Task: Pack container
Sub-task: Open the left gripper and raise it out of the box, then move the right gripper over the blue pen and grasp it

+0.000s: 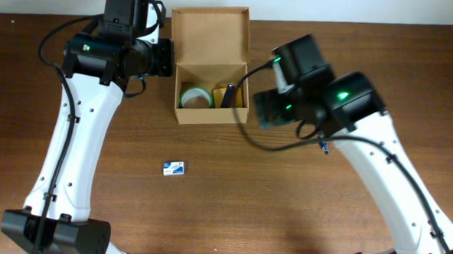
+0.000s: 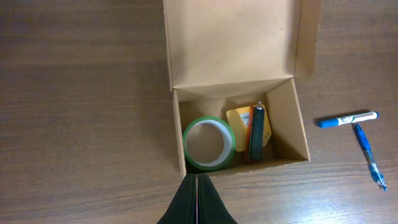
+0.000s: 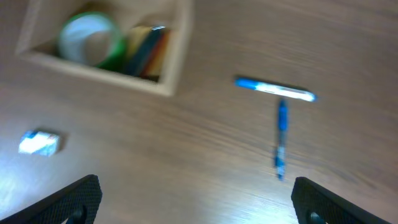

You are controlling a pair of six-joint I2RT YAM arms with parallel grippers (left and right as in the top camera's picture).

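Observation:
The container (image 1: pixel 212 34) is a tan cardboard box standing at the back middle of the table with its flap lid open. Inside lie a green tape roll (image 2: pixel 208 143), a yellow piece (image 2: pixel 239 120) and a dark flat item (image 2: pixel 257 132) on edge. In the left wrist view my left gripper (image 2: pixel 197 180) is shut with nothing in it, its tips above the table just short of the box's near wall. My right gripper (image 3: pixel 196 199) stands wide open and empty above bare wood, right of the box. The right wrist view is blurred.
A blue-and-white marker (image 2: pixel 346 118) and a blue pen (image 2: pixel 368 155) lie on the table right of the box. A small white-and-blue packet (image 1: pixel 174 167) lies in front of it. Both white arms reach in from the near corners.

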